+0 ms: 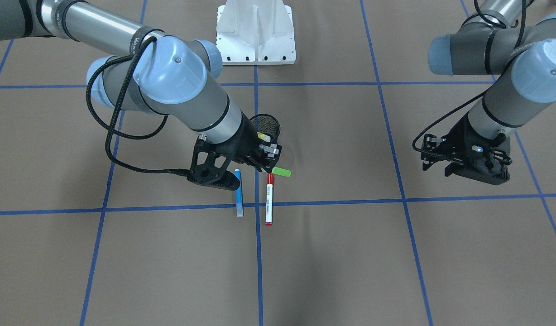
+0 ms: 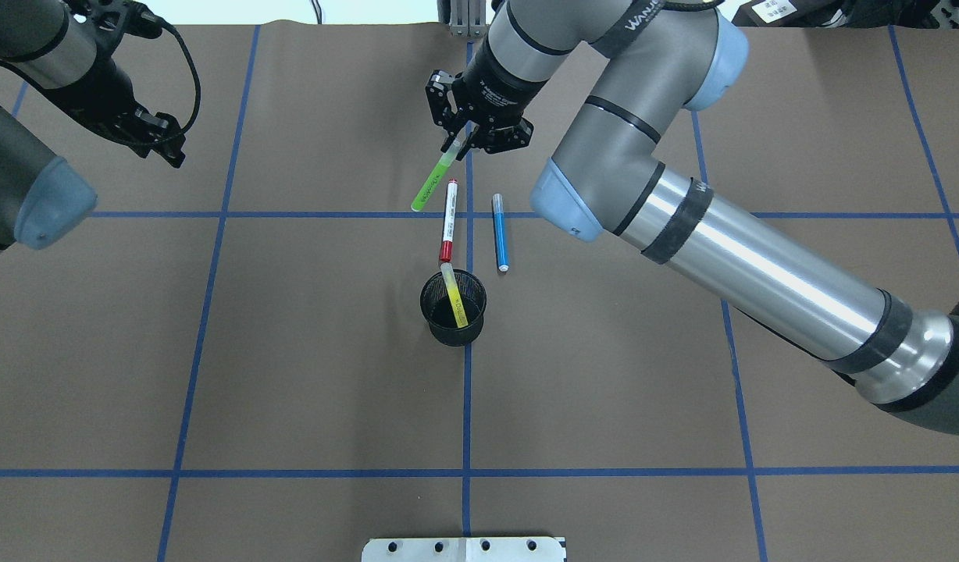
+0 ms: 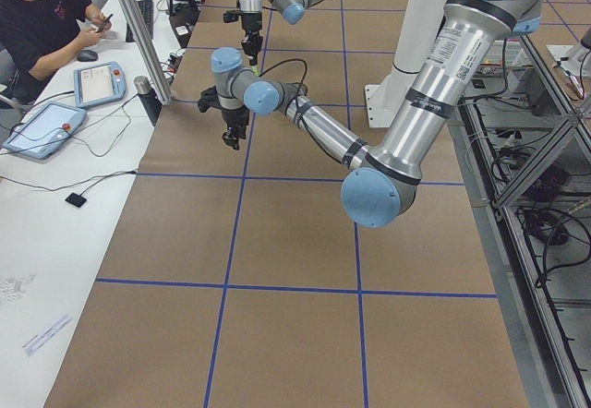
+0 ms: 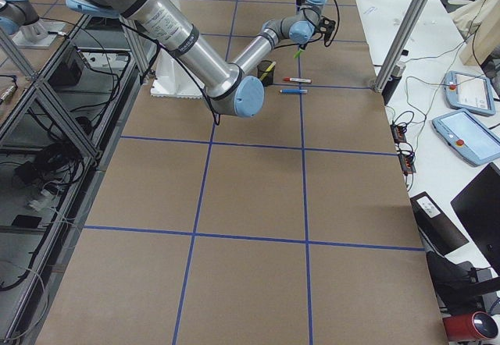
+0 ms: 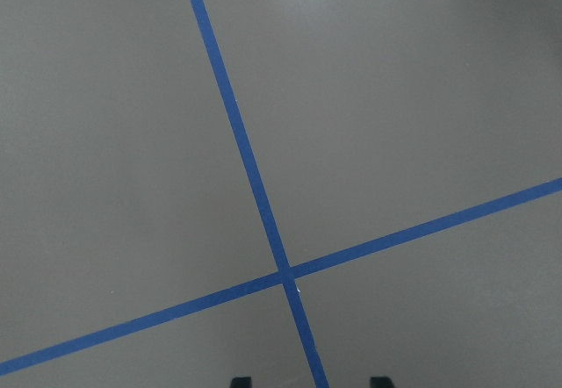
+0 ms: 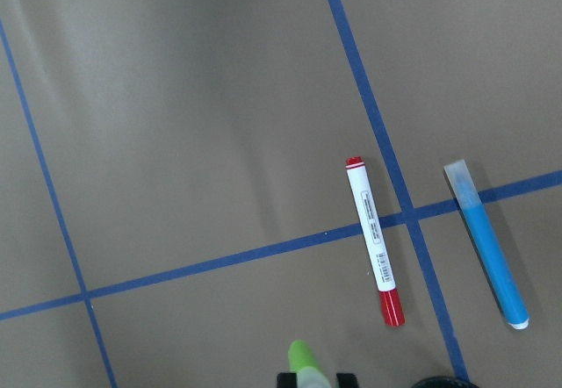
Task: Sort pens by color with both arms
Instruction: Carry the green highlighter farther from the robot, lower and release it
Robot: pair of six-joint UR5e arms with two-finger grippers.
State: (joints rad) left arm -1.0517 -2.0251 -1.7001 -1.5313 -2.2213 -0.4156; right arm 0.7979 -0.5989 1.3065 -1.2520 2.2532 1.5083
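Black mesh cup point(image 2: 436, 324) on your counter point(image 2: 292, 351) holds the yellow pen point(image 2: 454, 297), which leans against its rim. Your right arm point(image 2: 761, 265) has its jaws clenched on one end of the green pen point(image 2: 431, 184), which hangs tilted. The red pen point(image 2: 449, 220) and blue pen point(image 2: 499, 243) lie side by side near the cup. Your left arm point(image 2: 19, 27) is well apart, its jaws released.

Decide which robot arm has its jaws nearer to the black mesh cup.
Right. The right arm holds its jaws, shut on a slim neon green marker pen, just beyond the black mesh cup; the left arm has its jaws far off to the side.
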